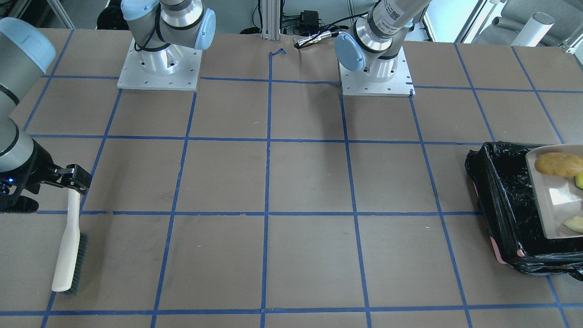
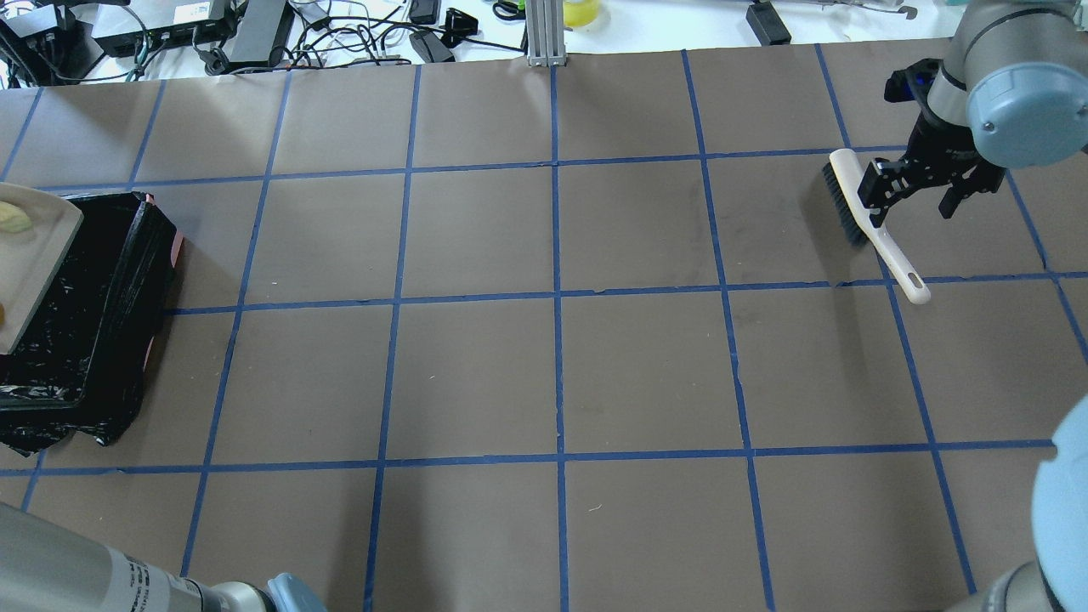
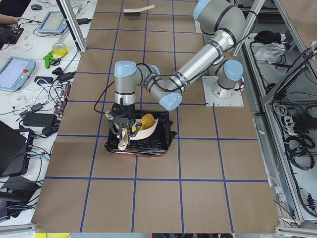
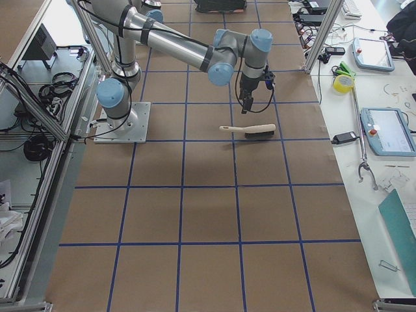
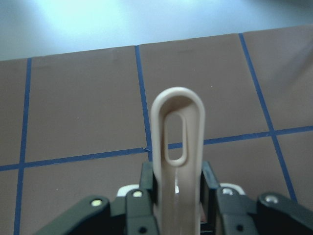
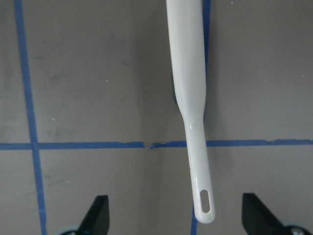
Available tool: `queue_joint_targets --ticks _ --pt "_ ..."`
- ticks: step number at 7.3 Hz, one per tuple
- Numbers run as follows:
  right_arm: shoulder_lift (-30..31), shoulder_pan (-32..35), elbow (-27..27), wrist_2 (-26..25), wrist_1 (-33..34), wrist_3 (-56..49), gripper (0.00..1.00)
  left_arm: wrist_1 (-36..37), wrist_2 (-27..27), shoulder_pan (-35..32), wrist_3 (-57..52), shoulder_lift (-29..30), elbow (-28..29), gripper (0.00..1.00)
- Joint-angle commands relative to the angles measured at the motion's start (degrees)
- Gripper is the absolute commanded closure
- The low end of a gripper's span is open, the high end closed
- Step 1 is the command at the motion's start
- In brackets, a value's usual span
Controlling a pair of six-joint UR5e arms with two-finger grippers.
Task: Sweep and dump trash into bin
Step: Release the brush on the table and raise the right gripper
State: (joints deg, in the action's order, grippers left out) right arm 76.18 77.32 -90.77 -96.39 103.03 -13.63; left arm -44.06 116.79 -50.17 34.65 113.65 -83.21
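The pink bin (image 1: 505, 200) with its black bag stands at the table's end on my left, also in the overhead view (image 2: 93, 323). My left gripper (image 5: 178, 196) is shut on the handle of the beige dustpan (image 1: 553, 196) and holds it tilted over the bin. On the pan lie the golden-brown lump (image 1: 559, 164), the yellow-green wedge (image 1: 579, 181) and the pale crescent slice (image 1: 575, 223). My right gripper (image 2: 914, 200) is open and empty, well above the handle of a white brush (image 2: 875, 225) that lies on the table.
The brown table (image 2: 552, 365) is marked with a grid of blue tape. The two arm bases (image 1: 159, 68) stand at its robot side. Cables and boxes (image 2: 212, 34) lie past the far edge.
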Motion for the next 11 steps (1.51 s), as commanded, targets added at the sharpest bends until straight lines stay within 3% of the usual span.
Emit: queue_joint_targets --ticks 1,4,5,6,8,11 --pt "2.9 7.4 4.6 0.3 -7.3 7.0 0.00 2.6 1.5 -0.8 -3.2 -0.6 -2.1 1.00" --pt "8.3 15.4 6.6 0.6 -13.4 14.7 0.00 5.9 2.5 -0.6 -9.1 -0.9 -3.4 1.00" --pt "9.1 16.4 6.4 3.6 -13.7 15.0 0.00 6.0 4.0 -0.5 -10.5 -0.8 -3.4 1.00" --pt "11.0 16.5 6.1 5.2 -13.8 15.0 0.00 6.4 7.4 -0.6 -11.3 -0.7 -3.2 1.00" --pt "15.1 16.6 2.5 5.6 -18.4 15.0 0.00 7.9 9.4 -1.1 -13.8 -0.8 -3.3 1.00" --pt "16.5 16.6 2.0 6.0 -18.6 15.1 0.00 8.3 11.7 -1.8 -17.1 -0.4 -3.2 1.00"
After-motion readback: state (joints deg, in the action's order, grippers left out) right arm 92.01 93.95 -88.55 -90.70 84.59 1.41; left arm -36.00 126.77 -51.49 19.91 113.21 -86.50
